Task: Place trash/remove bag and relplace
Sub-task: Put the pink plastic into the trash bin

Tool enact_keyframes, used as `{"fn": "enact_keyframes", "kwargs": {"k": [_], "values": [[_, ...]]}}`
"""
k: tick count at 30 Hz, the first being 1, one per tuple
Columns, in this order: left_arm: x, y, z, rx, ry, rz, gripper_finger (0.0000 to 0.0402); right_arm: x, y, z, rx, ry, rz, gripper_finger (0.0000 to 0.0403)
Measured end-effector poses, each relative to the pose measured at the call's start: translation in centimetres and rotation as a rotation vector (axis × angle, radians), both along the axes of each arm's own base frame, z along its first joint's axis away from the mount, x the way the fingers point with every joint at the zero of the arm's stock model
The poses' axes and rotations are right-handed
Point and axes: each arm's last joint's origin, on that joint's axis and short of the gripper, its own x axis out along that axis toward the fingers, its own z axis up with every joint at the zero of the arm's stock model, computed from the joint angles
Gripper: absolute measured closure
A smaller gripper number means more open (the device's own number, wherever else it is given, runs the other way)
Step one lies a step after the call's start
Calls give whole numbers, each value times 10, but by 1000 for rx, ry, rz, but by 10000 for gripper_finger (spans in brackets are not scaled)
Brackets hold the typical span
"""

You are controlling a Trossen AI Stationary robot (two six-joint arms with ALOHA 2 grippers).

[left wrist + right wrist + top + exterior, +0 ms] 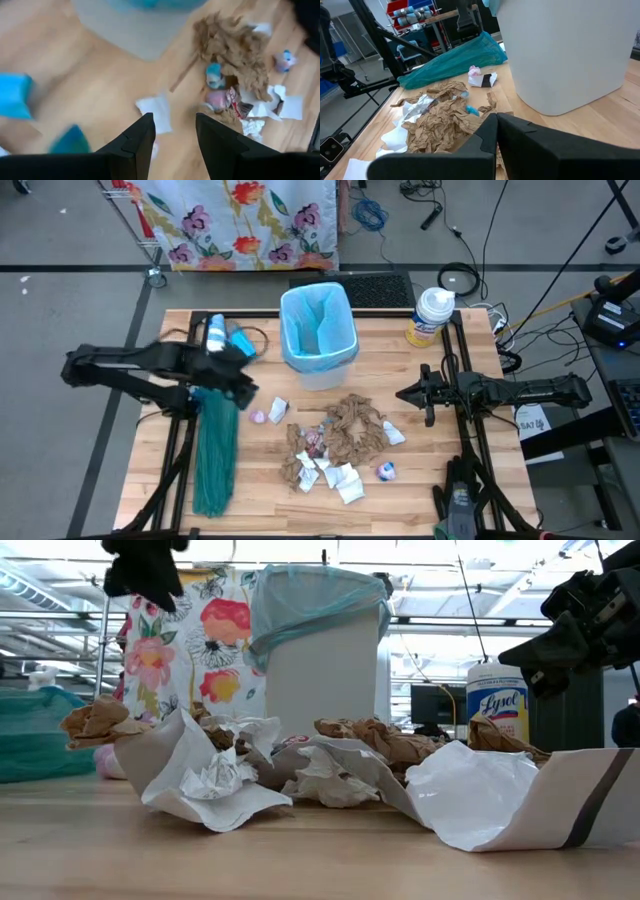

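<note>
- Our left gripper (pixel 173 145) hangs above the table's left half, near the darker teal-green bag (pixel 215 455); its jaws stand partly open and hold nothing.
- Our right gripper (pixel 408 394) hovers over the right half, just beside the pile, its fingers (pixel 490 132) pressed together on nothing.
- The trash (pixel 338 442) lies loose on the wooden table (pixel 500 450), between the middle and the near edge: crumpled brown paper, white scraps, and small pink, blue and red bits.
- The bag (pixel 318 315) already lines the white bin (pixel 325 660), which stands toward the far edge at the middle, its rim folded over the lip.
- We judge the step in hand to be picking up a first piece. We would bring the open jaws straight down over one piece at the pile's left edge, such as the white scrap (pixel 156 111), close firmly, then lift clear before travelling to the bin.
- Flat scraps may slip, so a crumpled ridge is the better hold.
- The brown paper looks stiff and creased, likely easy to pinch; the liner is thin, crinkly and translucent, so we should drop from above the opening rather than brush it.
- A wipes canister (pixel 432 317) stands by the far right corner, well apart from the pile.
</note>
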Motion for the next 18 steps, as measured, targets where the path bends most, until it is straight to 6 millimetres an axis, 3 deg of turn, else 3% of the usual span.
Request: {"fn": "enact_keyframes", "kwargs": {"k": [3,10,18], "values": [[16,-6,-17,-111,92,72,254,0,0,0,0,0,0,403],[30,-19,-57,-191,267,207,254,0,0,0,0,0,0,403],[31,-23,-101,-259,263,281,254,0,0,0,0,1,0,403]]}}
